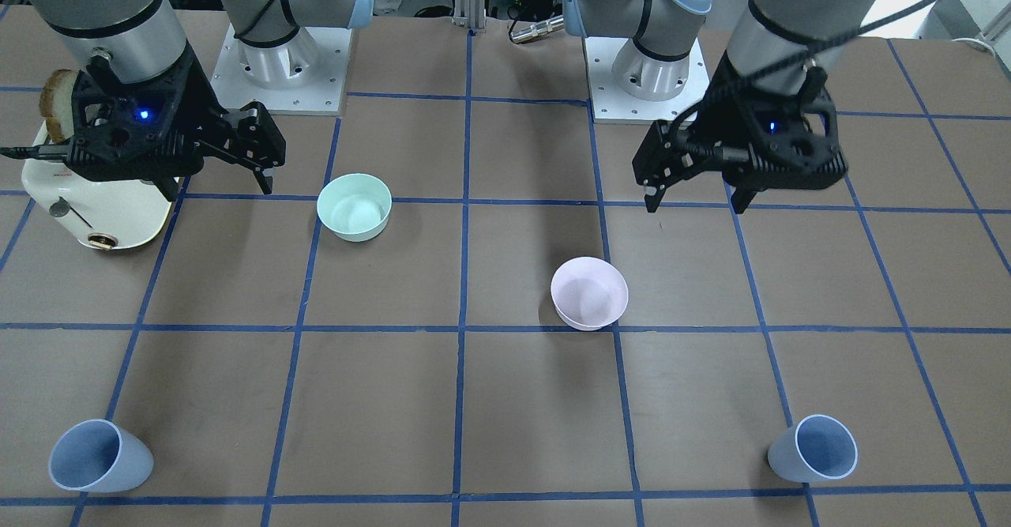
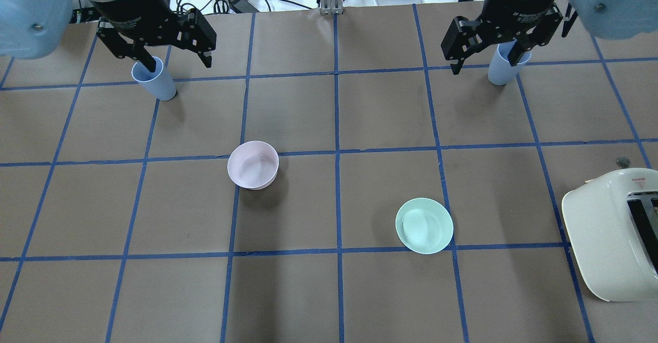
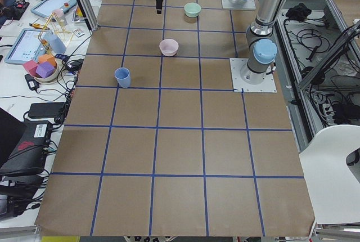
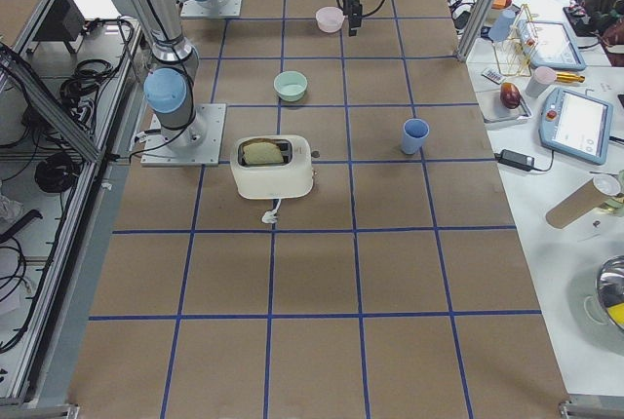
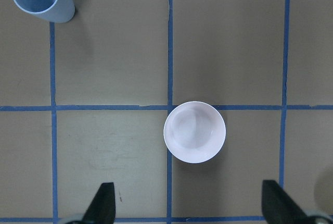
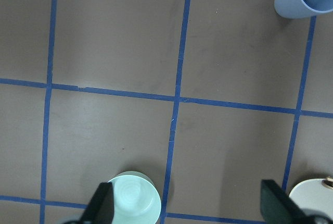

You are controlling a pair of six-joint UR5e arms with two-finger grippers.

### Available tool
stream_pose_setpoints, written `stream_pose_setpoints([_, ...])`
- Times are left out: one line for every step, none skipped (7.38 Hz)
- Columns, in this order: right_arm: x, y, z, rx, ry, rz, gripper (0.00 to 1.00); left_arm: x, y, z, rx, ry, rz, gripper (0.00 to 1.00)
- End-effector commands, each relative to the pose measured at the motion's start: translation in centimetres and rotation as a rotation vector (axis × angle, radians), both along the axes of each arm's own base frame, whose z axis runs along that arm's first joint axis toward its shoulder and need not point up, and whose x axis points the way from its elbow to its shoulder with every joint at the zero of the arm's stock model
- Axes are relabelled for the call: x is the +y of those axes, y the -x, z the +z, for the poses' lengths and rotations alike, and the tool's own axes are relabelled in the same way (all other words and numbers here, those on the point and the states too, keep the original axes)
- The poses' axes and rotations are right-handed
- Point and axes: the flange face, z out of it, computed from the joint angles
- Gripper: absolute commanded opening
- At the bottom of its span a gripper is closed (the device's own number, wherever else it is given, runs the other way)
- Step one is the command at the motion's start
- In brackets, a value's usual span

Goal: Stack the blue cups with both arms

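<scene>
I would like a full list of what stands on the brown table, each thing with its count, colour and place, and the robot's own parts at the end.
blue cups: two, pale blue, upright on the side far from the robot, one on its left, the other on its right
pink bowl: one, pale pink, near the middle, towards the robot's left
green bowl: one, mint green, towards the robot's right
toaster: one, cream white, at the robot's right edge
bread slice: one, brown, in the toaster
table: one, brown with blue tape grid
left claw: one, black, open, in the air, holding nothing
right claw: one, black, open, in the air beside the toaster, holding nothing
</scene>
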Motion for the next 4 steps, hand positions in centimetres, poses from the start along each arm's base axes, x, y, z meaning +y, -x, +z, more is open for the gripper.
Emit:
stream_pose_setpoints([0.0,0.1,0.0,-0.001,-0.001,-0.002,1.00,-8.0,-4.2,-6.0,-0.046,0.004,-0.041,1.00])
stream_pose_setpoints([0.0,0.0,-0.1,0.000,-0.003,-0.001,1.00,-11.7,-7.7,-7.9,-0.054,0.008,-0.062,1.00])
stream_pose_setpoints([0.0,0.1,-0.1,0.000,-0.003,-0.004,1.00,-14.7,-9.8,-10.5,-0.054,-0.003,-0.058,1.00])
stream_pose_setpoints([-0.1,0.1,-0.2,0.000,-0.004,-0.004,1.00,-17.7,-11.0,-13.6,-0.060,0.010,-0.067,1.00])
